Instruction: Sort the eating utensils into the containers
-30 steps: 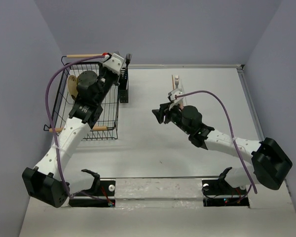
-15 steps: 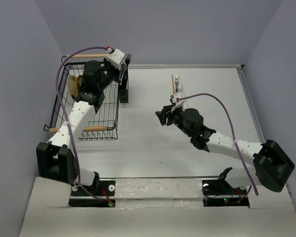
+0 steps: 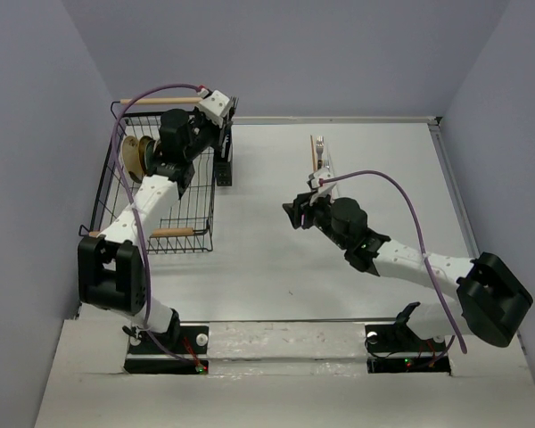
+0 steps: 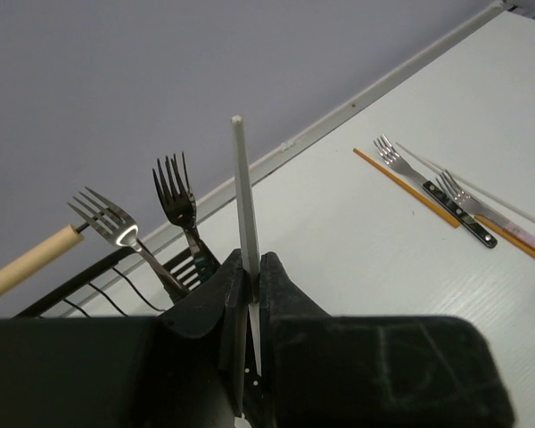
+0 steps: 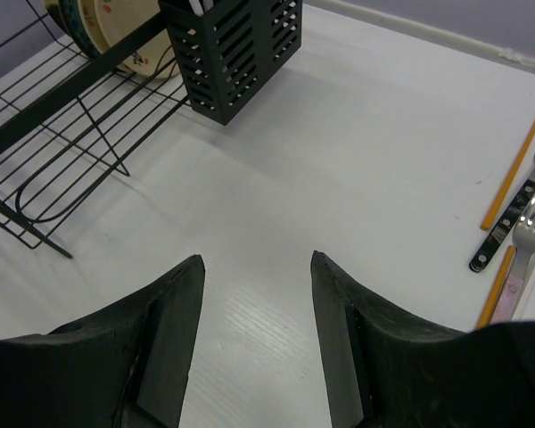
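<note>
The pale stick [image 4: 242,187] stands nearly upright at the centre of the left wrist view, its blunt tip toward the top of the frame and its lower length clamped by the left gripper [image 4: 250,267], whose jaws are pressed together on it with no visible gap on either side. Left of the stick, two forks stand tines-up: a dark fork [image 4: 174,192] and a bright fork [image 4: 107,221]. Both rise out of the black slotted caddy [image 5: 241,53], which sits on the table [image 5: 339,160] just beside the wire rack [image 5: 71,89]. In the top view the left gripper hangs above that caddy in the upper left of the frame. The rack carries a wooden handle [image 4: 27,260] along its rim and holds a tan plate [image 5: 89,22] on edge (a second plate seems to stand behind it, but the overlap makes that hard to tell). The loose utensils lie flat on the table in the upper middle of the top view, well apart from the caddy: an orange chopstick [image 4: 407,188], a silver fork [image 4: 388,152] beside it and a dark-handled fork [image 4: 459,201], with further slim sticks at the right edge. The right gripper [image 5: 257,260] hovers over bare table between the caddy and this group – jaws spread wide, nothing between them – and the loose utensils show at the right edge of its wrist view.
</note>
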Controlling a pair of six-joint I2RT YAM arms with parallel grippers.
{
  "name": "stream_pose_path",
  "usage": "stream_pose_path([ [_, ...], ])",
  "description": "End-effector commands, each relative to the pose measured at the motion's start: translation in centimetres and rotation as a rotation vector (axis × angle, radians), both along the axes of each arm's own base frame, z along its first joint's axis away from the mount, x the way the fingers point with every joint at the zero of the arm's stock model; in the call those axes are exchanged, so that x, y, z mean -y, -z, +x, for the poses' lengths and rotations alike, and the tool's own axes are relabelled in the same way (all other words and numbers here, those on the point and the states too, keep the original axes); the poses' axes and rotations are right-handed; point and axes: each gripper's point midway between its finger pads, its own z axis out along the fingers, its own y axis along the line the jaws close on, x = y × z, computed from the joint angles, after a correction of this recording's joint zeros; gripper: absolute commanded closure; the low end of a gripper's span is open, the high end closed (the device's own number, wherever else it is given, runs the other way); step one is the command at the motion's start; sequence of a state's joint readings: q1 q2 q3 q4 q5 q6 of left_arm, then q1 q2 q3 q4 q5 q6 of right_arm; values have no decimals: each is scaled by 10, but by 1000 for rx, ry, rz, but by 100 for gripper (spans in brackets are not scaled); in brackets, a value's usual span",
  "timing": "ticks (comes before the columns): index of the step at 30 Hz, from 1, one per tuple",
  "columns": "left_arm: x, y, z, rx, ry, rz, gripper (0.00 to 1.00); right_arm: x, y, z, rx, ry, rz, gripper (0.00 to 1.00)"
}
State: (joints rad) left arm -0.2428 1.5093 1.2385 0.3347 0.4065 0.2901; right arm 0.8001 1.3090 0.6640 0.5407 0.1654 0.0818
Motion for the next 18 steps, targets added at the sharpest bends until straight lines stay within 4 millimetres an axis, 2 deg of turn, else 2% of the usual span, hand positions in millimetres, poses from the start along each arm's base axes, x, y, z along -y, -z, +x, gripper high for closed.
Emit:
stream_pose_path([
  [1, 0, -27, 5, 88, 13, -30, 100, 5, -7, -2, 37, 20, 12, 43],
  [6, -2, -14, 1, 88, 13, -38, 100, 7, -4, -3, 32, 25, 11, 43],
  [7, -3, -12, 0, 86, 10, -36, 98, 7, -5, -4, 33, 25, 12, 43],
  [8, -5, -9, 0, 81, 0, -35, 88, 8, -4, -4, 31, 25, 10, 43],
  [9, -5, -6, -2, 79, 1, -33, 83, 8, -4, -4, 31, 28, 9, 43],
  [10, -6, -3, -4, 78, 2, -32, 70, 9, -4, -4, 32, 29, 8, 43],
  [13, -4, 0, -11, 79, 16, -36, 54, 9, -4, -4, 32, 29, 8, 43],
  [18, -8, -9, -16, 100, -2, -49, 43, 9, -4, -5, 30, 26, 11, 43],
])
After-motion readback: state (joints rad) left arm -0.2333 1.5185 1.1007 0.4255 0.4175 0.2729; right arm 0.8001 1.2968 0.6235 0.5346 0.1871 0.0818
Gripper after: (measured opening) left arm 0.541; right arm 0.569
